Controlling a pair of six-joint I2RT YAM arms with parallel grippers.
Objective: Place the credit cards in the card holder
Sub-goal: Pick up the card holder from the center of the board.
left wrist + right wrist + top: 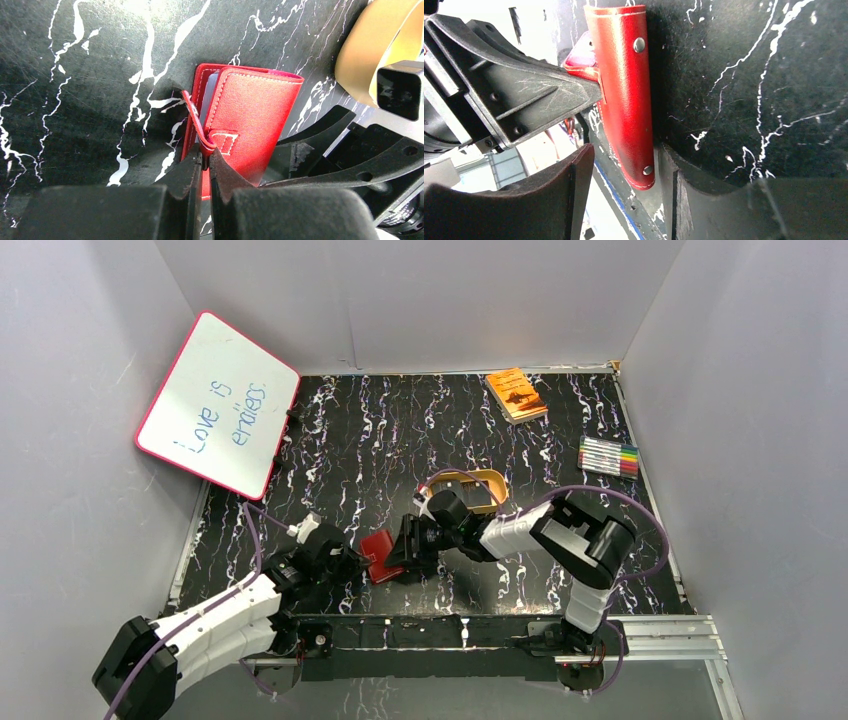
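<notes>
The card holder is a small red leather-like wallet lying with its broad face up on the black marbled table, between my two grippers. My left gripper is shut on its snap tab, which loops off the front flap of the card holder. A pale edge shows inside the fold; I cannot tell whether it is a card. My right gripper stands open around the lower end of the card holder's studded spine, with a wide gap on its left side. The credit cards are hidden or out of view.
A gold oval tray lies just behind the right wrist, and its rim shows in the left wrist view. A whiteboard leans at the back left. An orange book and a marker set lie at the back right.
</notes>
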